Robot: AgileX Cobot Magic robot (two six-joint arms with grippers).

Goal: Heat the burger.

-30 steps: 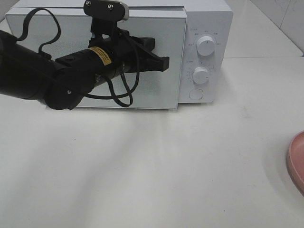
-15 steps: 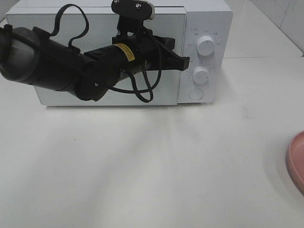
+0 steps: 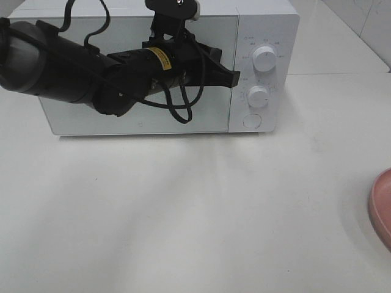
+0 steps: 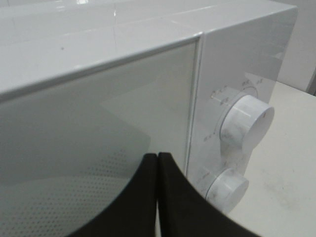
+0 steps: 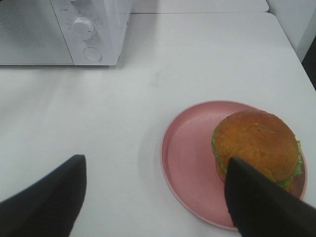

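Reaching across the front of the white microwave (image 3: 159,67), the left arm holds its black left pincer (image 3: 232,77) against the right edge of the door (image 3: 183,119), just beside the control panel. The wrist view on that arm shows the two fingers (image 4: 143,197) pressed flat together with nothing between them, their tips in front of the seam where the door meets the panel. The door lies flush with the body of the oven. On the panel, to the right of the door, an upper knob (image 3: 265,59) sits above a lower knob (image 3: 258,96), and a round button (image 3: 252,121) sits below both. A black cable (image 3: 180,110) loops down from the arm in front of the door glass.

The burger (image 5: 256,146) rests on a round pink plate (image 5: 190,163), toward the side of the plate away from the microwave; its golden-brown bun is on top and a frill of green lettuce shows at its edge. The plate stands on the white bench (image 3: 195,207), well apart from the microwave and off to its right; in the high view only a sliver of the plate's rim shows at the right edge. The right pincer (image 5: 158,197) hangs above the bench and the near edge of the plate, its fingers (image 5: 44,197) spread wide with nothing held; one finger overlaps the burger's near side in the wrist view, and I cannot tell whether it touches.
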